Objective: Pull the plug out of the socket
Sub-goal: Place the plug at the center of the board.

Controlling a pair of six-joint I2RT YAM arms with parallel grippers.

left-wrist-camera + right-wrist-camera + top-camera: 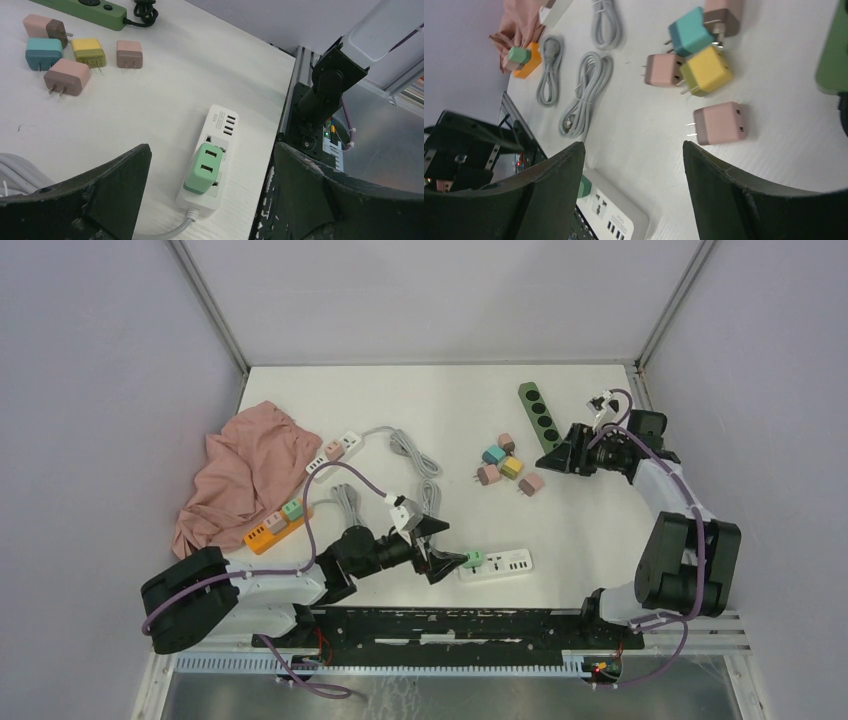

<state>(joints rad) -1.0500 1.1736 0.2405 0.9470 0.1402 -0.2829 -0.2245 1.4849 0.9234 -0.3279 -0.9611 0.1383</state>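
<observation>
Left claw (443,545) hangs wide open and empty just short of the white power strip (220,125), whose length runs straight away from it. I see the green plug (204,169) seated at the strip's near end. My right claw (552,458), also open, is well apart from the strip.

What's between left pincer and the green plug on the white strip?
Nothing; left wrist view shows bare white tabletop between left pincer and green plug.

The plug (204,168) is seated in the socket strip (223,124) at the table's (440,400) near edge. Behind, rightward, loose adapters (505,462) are clustered left of a long strip (540,415); a cloth (245,475) is spread far left.
</observation>
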